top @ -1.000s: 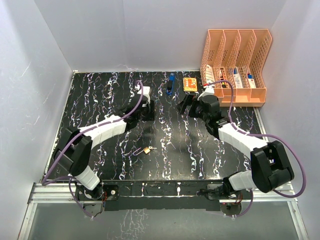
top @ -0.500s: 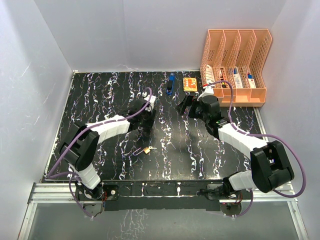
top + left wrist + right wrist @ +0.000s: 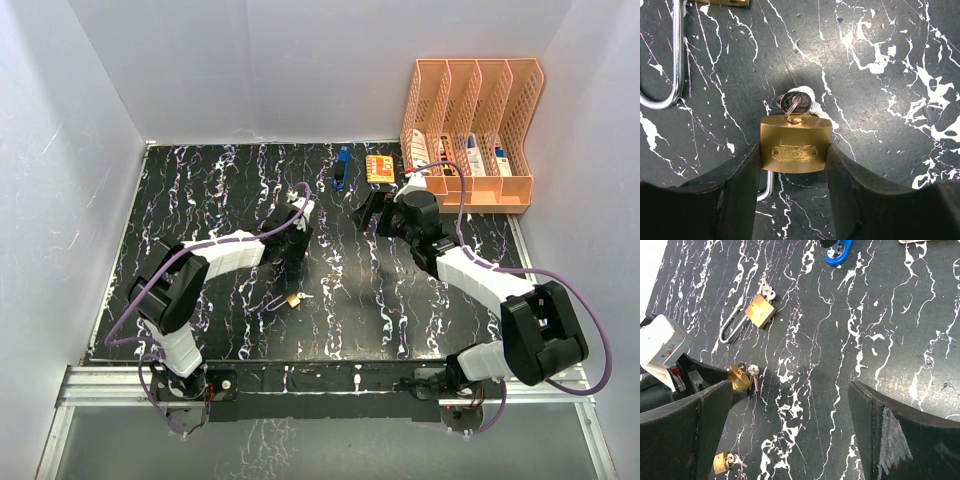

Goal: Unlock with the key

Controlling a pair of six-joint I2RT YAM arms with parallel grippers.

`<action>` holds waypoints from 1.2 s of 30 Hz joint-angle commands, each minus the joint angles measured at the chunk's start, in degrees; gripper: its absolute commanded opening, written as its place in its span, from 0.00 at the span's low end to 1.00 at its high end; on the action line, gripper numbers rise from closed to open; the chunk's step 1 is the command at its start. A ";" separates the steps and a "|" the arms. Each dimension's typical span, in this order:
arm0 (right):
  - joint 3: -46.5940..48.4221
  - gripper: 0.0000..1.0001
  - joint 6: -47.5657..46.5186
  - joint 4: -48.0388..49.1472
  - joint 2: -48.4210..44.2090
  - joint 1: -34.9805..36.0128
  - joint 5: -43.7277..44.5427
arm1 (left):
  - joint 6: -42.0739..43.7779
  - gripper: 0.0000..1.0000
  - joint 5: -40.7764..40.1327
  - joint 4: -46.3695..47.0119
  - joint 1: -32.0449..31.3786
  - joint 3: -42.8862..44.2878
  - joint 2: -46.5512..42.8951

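Top external view: the left gripper (image 3: 292,230) is hanging over the middle of the black marbled table (image 3: 200,190), its own body hiding whatever it is gripping. The right gripper (image 3: 372,208) is hovering just to its right with the jaws spread wide and nothing in them. A loose padlock (image 3: 293,300) is lying nearer the arm bases, well apart from both grippers. A blue object (image 3: 340,168) and a peach file rack (image 3: 470,120) are sitting at the far side.

Left wrist view: the brass padlock (image 3: 796,142) is sitting squarely between the two black fingers (image 3: 740,195), which are pressing against both sides of its body. It is showing an oval label plate, and its shackle is curving back under the wrist. A key (image 3: 794,104) is standing in its keyhole, pointing away from the gripper. A long-shackled padlock (image 3: 675,55) is lying just beyond, at upper left.

Right wrist view: the held brass padlock (image 3: 738,378) is showing right by the tip of the left finger, though well below it, the key beside it.
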 commanded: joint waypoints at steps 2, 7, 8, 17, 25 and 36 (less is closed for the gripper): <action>1.01 0.98 -0.47 1.83 -0.86 0.06 -0.55 | 1.37 0.00 -1.04 -1.00 0.06 -0.16 -0.88; 1.37 0.98 -0.47 1.79 -0.26 0.05 -0.93 | 1.55 0.00 -1.17 -2.68 0.06 0.04 -0.73; 1.45 0.98 -0.47 1.79 -0.16 0.05 -1.05 | 1.58 0.00 -1.14 -3.03 0.06 0.16 -0.71; 1.06 0.98 -0.30 1.71 -0.40 0.06 -1.08 | 1.48 0.61 -0.30 -3.11 0.06 0.17 -1.85; 0.32 0.98 -0.22 0.47 -2.02 0.05 -0.09 | -1.46 0.98 -5.99 -2.65 0.06 0.39 -9.01; 1.19 0.98 3.58 -13.41 -7.72 -0.18 8.54 | -26.08 0.98 -35.31 -6.95 0.23 -9.57 -37.77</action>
